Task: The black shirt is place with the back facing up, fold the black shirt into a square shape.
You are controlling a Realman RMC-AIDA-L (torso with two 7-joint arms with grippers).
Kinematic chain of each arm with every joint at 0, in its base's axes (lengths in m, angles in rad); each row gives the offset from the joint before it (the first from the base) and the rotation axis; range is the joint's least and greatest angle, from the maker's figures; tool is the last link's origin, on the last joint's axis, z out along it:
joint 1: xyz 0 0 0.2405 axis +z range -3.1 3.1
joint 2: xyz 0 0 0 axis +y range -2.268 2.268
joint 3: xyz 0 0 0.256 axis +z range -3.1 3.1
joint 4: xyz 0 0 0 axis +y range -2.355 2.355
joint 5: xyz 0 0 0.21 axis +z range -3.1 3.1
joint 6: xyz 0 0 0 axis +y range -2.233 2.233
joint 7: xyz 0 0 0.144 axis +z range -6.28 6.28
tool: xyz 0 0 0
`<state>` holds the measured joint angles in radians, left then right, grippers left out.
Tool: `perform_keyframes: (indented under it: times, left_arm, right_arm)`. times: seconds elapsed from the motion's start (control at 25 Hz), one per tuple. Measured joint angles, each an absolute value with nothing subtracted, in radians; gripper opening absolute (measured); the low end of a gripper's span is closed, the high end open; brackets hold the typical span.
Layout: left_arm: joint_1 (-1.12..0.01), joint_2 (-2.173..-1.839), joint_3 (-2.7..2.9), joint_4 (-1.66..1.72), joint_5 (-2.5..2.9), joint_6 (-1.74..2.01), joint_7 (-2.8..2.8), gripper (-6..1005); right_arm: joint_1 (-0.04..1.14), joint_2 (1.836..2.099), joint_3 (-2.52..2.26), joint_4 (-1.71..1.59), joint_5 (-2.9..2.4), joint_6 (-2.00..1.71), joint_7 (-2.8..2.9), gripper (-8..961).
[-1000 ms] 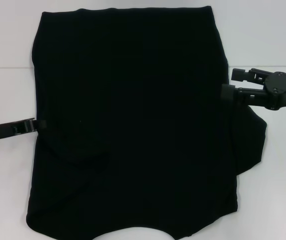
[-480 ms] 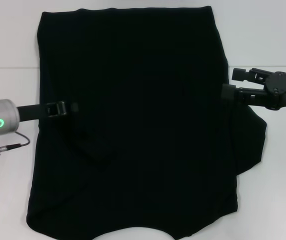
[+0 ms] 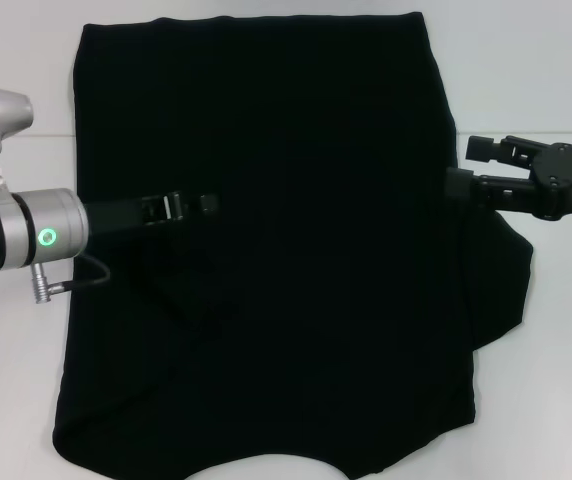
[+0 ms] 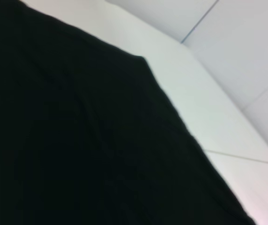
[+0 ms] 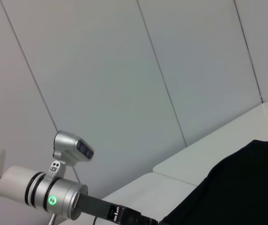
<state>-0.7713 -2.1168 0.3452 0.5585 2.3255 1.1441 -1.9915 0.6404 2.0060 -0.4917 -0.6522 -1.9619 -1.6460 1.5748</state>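
The shirt (image 3: 266, 250) is spread flat across the white table (image 3: 546, 390), filling most of the head view, plain black side up, with its neckline cut off at the bottom edge of that view. No lettering is seen anywhere on it. On the right side a sleeve is seen sticking out past the body of the cloth; on the left side a soft raised fold is made out under the arm, which suggests a sleeve or side panel being carried inward.

The left gripper (image 3: 204, 205) is reached out over the left half of the shirt, low above the cloth. Whether it is open, closed or pinching fabric cannot be told, black being lost against black. The right gripper (image 3: 453, 185) is held at the shirt's right edge, just above the protruding sleeve; it is open.

The step in hand is judged to be the first side fold, left edge toward the middle. Next, a clean lay-down of that flap is called for, then the same treatment for the right sleeve.

In the left wrist view only cloth, table and wall are shown. In the right wrist view the left arm (image 5: 54, 199) and a corner of shirt are caught.
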Motion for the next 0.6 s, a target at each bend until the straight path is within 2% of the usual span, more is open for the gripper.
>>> perform_keyframes:
  times: [0.24, 0.4, 0.6]
  left_arm:
    - [-0.774, -2.113, 0.345, 0.555, 2.224, 1.247, -1.964, 258]
    - [-0.759, -2.104, 0.338, 0.557, 2.120, 1.356, -1.924, 417]
    - [-0.750, -2.104, 0.341, 0.560, 2.034, 1.448, -1.827, 638]
  right_arm:
    - [0.640, 1.997, -0.471, -0.654, -1.962, -1.646, 1.583, 943]
    - [0.634, 1.992, -0.444, -0.655, -1.962, -1.646, 1.584, 943]
    - [0.621, 1.969, -0.401, -0.653, -1.962, -1.646, 1.599, 943]
